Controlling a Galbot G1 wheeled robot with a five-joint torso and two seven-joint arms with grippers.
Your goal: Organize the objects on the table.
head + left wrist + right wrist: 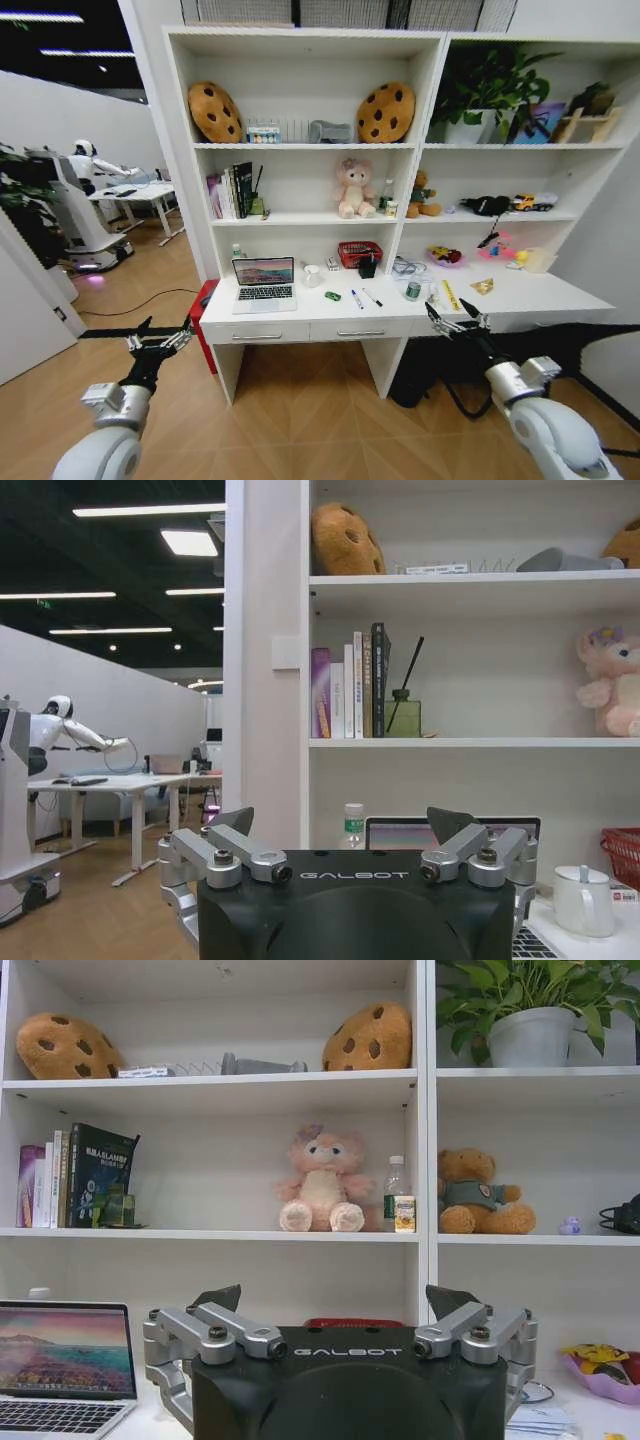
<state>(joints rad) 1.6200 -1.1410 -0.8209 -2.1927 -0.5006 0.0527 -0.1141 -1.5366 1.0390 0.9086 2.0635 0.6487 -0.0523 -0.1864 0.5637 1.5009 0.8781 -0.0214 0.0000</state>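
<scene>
— White desk [520, 292] ahead, nothing picked up yet? Where's everything?

— Laptop [263, 283] sits open at the desk's left end; green toy car [332, 296] and two marker pens [364, 298] lie just right of it. Left gripper [158, 342] and right gripper [456, 318] hang short of the drawers, both spread wide and empty.

— So it's the approach step?

— Seems so; next calls for closing in and reaching over the edge

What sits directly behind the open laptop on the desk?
Behind the laptop a small clear bottle with a green label stands at its left rear, by the shelf unit's back panel. The raised screen covers the desk strip straight behind it, so anything there cannot be seen.
</scene>
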